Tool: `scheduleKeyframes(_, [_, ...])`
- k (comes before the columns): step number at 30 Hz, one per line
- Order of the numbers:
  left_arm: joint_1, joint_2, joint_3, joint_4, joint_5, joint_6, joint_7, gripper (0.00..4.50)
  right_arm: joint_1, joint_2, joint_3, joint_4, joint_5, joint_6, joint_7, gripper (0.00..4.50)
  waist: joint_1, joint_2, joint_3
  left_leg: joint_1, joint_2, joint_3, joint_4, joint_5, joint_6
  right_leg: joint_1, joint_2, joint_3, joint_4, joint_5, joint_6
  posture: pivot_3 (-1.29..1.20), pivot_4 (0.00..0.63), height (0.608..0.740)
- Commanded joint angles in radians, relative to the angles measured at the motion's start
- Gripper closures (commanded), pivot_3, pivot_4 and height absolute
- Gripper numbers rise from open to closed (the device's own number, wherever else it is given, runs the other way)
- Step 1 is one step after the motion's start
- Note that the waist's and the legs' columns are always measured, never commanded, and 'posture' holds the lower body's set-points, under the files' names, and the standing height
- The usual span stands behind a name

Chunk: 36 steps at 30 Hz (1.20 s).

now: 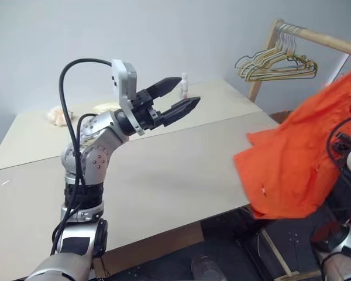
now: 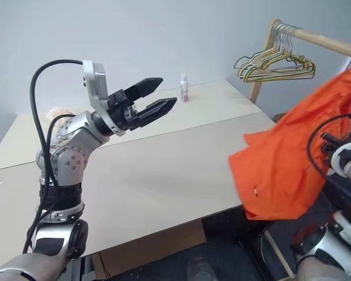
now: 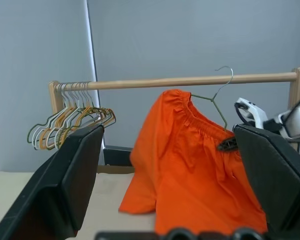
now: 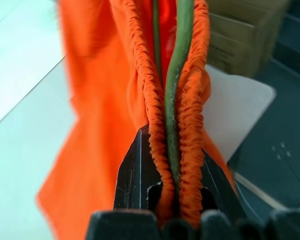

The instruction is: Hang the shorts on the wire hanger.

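shorts (image 3: pixel 190 170): bright orange, gathered elastic waistband up, legs hanging loose in the air beside the table's edge.
wire hanger (image 3: pixel 216 102): thin olive wire, threaded through the waistband, small hook upright in front of the wooden rail.

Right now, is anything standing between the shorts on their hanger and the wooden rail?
Nothing visible does. The shorts hang with the wire hanger in front of and below the wooden rail; the bunch of hangers sits far along it.

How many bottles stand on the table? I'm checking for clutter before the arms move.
1: a small white bottle stands upright at the far edge of the table, beyond the open left gripper. Others may be hidden.
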State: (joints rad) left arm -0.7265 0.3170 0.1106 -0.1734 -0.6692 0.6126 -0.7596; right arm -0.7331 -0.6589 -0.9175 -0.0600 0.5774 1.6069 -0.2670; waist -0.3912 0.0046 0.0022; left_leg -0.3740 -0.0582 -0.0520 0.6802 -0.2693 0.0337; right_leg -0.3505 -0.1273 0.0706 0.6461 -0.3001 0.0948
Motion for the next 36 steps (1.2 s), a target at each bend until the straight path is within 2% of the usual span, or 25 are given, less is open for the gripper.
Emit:
scheduleKeyframes(1, [-0.001,0.018,0.012,-0.038,-0.017,-0.004,0.013,0.01,-0.145,-0.059,-0.085,0.124,0.045,0.008,-0.143,4.41,0.000,0.000,0.000,0.000,0.000,0.001,0.000,0.000,0.000,0.000,0.000,0.000,0.000,0.000,0.000,-0.37,0.000,0.740])
scheduleKeyframes(5, [0.004,0.027,0.007,-0.044,-0.020,-0.004,0.012,0.01,-0.308,-0.093,-0.169,0.274,0.026,0.008,-0.277,4.41,0.002,0.001,0.000,0.000,0.000,0.001,0.000,0.000,0.000,0.001,0.000,0.000,-0.001,0.000,0.000,-0.37,0.000,0.740])
scheduleKeyframes(10, [0.007,0.025,-0.011,-0.056,-0.012,-0.010,0.013,0.01,-0.451,-0.128,-0.286,0.395,-0.126,0.008,-0.383,4.41,0.012,0.001,0.000,0.000,0.000,0.002,-0.001,0.000,0.001,0.001,0.001,-0.001,-0.004,0.000,0.000,-0.37,0.000,0.740])
scheduleKeyframes(14, [0.009,0.030,-0.012,-0.060,-0.013,-0.009,0.013,0.01,-0.442,-0.109,-0.338,0.413,-0.217,0.008,-0.401,4.41,0.022,0.001,0.000,-0.001,0.000,0.002,-0.001,0.000,0.001,0.001,0.001,-0.001,-0.005,0.000,0.000,-0.36,0.000,0.740])
scheduleKeyframes(19, [0.013,0.040,-0.014,-0.068,-0.016,-0.004,0.013,0.01,-0.418,-0.122,-0.376,0.408,-0.314,0.007,-0.351,4.41,0.024,0.000,0.000,-0.001,0.001,0.002,-0.001,0.000,0.001,0.001,0.002,-0.001,-0.005,0.000,0.000,-0.36,0.000,0.740])
scheduleKeyframes(25, [0.007,0.043,-0.019,-0.063,-0.015,-0.004,0.013,0.01,-0.405,-0.164,-0.361,0.460,-0.363,-0.040,-0.258,4.41,0.029,0.000,0.000,-0.001,0.000,0.002,-0.001,0.000,0.001,0.002,0.002,-0.002,-0.006,0.000,0.000,-0.37,0.000,0.740])
scheduleKeyframes(29, [0.007,0.043,-0.025,-0.062,-0.013,-0.007,0.009,0.01,-0.430,-0.197,-0.365,0.518,-0.397,-0.089,-0.248,4.41,0.029,0.000,0.000,-0.001,0.000,0.002,-0.001,0.000,0.001,0.003,0.002,-0.002,-0.007,0.000,0.000,-0.37,0.000,0.740])
scheduleKeyframes(36, [0.017,0.044,-0.025,-0.076,-0.017,-0.005,0.017,0.01,-0.430,-0.156,-0.383,0.480,-0.456,-0.069,-0.249,4.41,0.026,-0.001,0.001,0.000,0.001,0.002,-0.001,0.000,0.001,0.003,0.002,-0.002,-0.007,0.000,0.000,-0.36,0.000,0.740])
